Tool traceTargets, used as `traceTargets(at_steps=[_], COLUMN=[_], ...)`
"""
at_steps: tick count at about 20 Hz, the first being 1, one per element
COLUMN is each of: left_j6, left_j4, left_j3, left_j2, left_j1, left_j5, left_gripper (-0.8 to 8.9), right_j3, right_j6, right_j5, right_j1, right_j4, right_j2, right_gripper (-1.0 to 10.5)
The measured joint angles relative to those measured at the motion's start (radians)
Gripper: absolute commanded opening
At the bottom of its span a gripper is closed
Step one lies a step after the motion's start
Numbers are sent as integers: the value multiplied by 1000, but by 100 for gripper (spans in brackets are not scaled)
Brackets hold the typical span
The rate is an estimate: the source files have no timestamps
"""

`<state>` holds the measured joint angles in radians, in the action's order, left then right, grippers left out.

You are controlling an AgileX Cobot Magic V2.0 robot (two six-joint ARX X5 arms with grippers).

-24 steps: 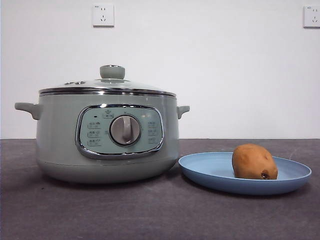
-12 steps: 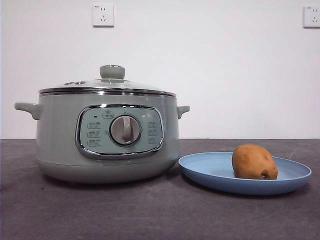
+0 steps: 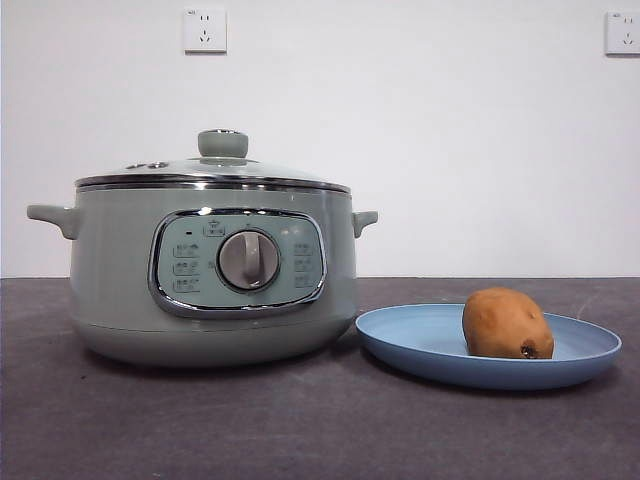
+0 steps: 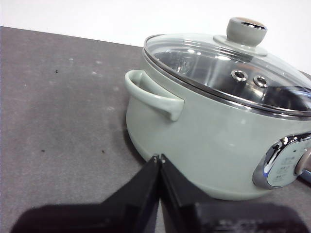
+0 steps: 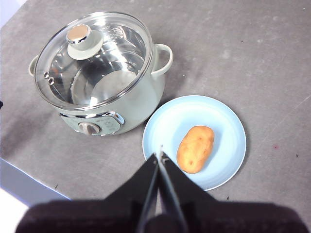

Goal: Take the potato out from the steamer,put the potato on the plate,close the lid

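You are looking at a scene that has barely changed over the last second: only a very slight sideways shift of the whole front picture, while nothing on the dark grey surface (image 3: 300, 420) has moved relative to anything else. That stillness suggests the work is done.

The oval brown-orange potato (image 3: 507, 323) lies on the wide light-blue round plate (image 3: 410, 340), toward the side away from the cooker, its dark spot at the near lower end. The plate sits just beside the large round pale-green steamer (image 3: 110, 280). The domed glass lid with chrome rim and pale-green knob (image 5: 92, 58) is seated squarely on the steamer, and through the glass you can see an empty steel pot.

Your left gripper (image 4: 159, 158) hangs beside the steamer's side handle, its fingers pressed together with nothing between them. Your right gripper (image 5: 161, 154) hovers high up and back from the plate, well away from the potato, fingers likewise closed and empty.

By my reading, all three steps are complete, and you need only keep both arms clear.
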<state>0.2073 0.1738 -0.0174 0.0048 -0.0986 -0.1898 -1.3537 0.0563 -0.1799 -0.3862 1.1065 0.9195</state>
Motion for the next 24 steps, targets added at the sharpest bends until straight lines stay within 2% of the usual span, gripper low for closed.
traceTargets(at_steps=[9, 12, 14, 19, 21, 24], left_j6=[0, 0, 0, 0, 0, 0], left_j4=[0, 0, 0, 0, 0, 0], left_j3=[0, 0, 0, 0, 0, 0], left_j2=[0, 0, 0, 0, 0, 0], left_j1=[0, 0, 0, 0, 0, 0], left_j5=[0, 0, 0, 0, 0, 0], left_gripper=[-1, -2, -1, -1, -1, -1], right_j3=[0, 0, 0, 54, 140, 399], right_j6=[0, -19, -23, -3, 3, -17], right_j5=[10, 123, 154, 154, 161, 157], right_j1=[0, 11, 70, 264, 327, 378], right_j4=[-1, -17, -15, -28, -117, -383], right_j2=[0, -6, -31, -175, -265, -415], right_gripper=[0, 1, 1, 1, 1, 1])
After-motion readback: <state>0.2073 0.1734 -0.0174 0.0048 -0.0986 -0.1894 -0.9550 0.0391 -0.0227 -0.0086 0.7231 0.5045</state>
